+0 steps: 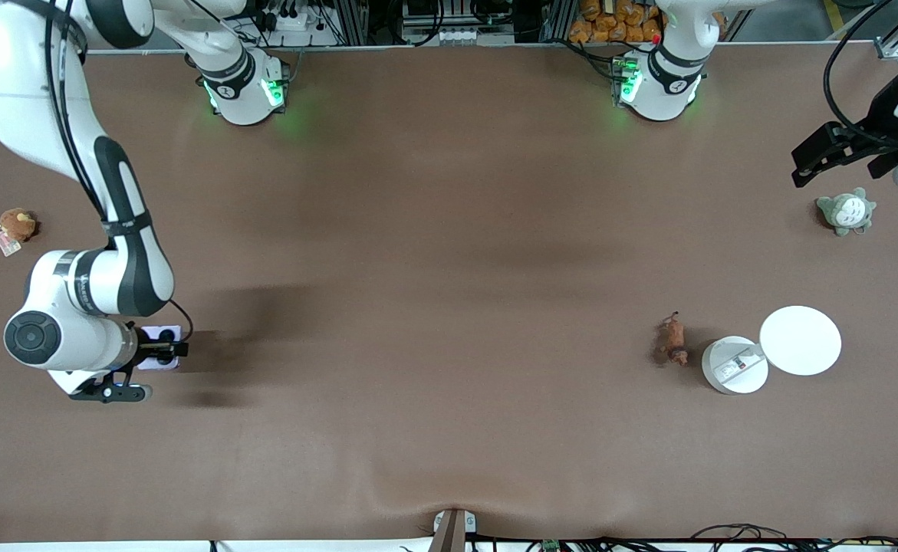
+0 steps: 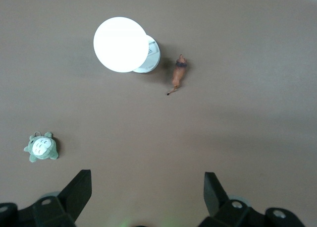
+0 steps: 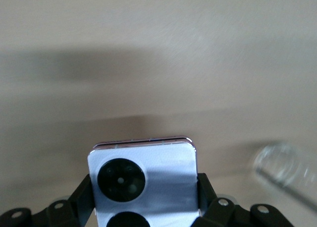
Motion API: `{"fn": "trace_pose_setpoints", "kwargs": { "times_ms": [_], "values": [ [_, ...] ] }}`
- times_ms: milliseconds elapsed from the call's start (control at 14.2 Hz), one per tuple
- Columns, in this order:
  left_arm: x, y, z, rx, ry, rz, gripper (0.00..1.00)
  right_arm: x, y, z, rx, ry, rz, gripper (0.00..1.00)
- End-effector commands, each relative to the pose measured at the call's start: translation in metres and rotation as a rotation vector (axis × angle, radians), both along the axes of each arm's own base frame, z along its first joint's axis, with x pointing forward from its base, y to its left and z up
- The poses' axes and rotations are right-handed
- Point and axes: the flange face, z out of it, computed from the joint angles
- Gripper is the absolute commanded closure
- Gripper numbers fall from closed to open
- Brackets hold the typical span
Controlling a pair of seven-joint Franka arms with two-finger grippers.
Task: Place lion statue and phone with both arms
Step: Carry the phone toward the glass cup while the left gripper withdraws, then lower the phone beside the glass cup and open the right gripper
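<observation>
The pale lavender phone (image 1: 159,346) sits between the fingers of my right gripper (image 1: 163,349) at the right arm's end of the table; in the right wrist view the phone (image 3: 148,180) shows its two black camera circles and the jaws press on both its sides. The small reddish-brown lion statue (image 1: 673,339) lies on the table beside the white round lamp (image 1: 734,366); it also shows in the left wrist view (image 2: 178,76). My left gripper (image 1: 840,153) is open and empty, up in the air near the left arm's end, with its fingers (image 2: 79,190) spread wide.
The lamp's white round head is held up over its base. A grey-and-white plush (image 1: 846,211) lies under the left gripper's area. A round tan plush with a tag (image 1: 14,225) lies at the right arm's end.
</observation>
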Motion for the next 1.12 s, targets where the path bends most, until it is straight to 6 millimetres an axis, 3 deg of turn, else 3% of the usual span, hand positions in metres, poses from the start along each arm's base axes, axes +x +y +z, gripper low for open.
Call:
{"fn": "trace_pose_setpoints", "kwargs": {
  "times_ms": [0, 140, 211, 281, 351, 421, 842, 1053],
  "values": [
    [-0.011, -0.001, 0.001, -0.014, 0.015, -0.006, 0.00, 0.002, -0.024, -0.010, -0.002, -0.015, 0.053, 0.82],
    [-0.008, -0.008, 0.002, -0.010, 0.010, -0.019, 0.00, -0.001, -0.029, -0.019, 0.000, -0.005, 0.040, 0.79],
    [-0.007, -0.009, 0.002, -0.011, 0.010, -0.021, 0.00, -0.003, -0.033, -0.024, 0.000, 0.002, 0.031, 0.73],
    [-0.008, -0.009, 0.001, -0.012, 0.012, -0.023, 0.00, -0.005, -0.034, -0.027, 0.001, 0.009, 0.028, 0.60],
    [-0.008, -0.008, 0.001, -0.015, 0.014, -0.022, 0.00, -0.006, -0.033, -0.028, 0.001, 0.015, 0.026, 0.23],
    [-0.008, -0.008, 0.001, -0.019, 0.015, -0.025, 0.00, -0.008, -0.033, -0.031, 0.002, 0.023, 0.025, 0.00],
    [-0.006, 0.027, -0.019, -0.069, 0.117, -0.006, 0.00, -0.005, -0.028, -0.025, 0.001, 0.017, 0.034, 0.00],
    [-0.007, 0.031, -0.022, -0.069, 0.130, -0.022, 0.00, -0.001, -0.018, -0.012, 0.011, 0.001, 0.046, 0.00]
  ]
}}
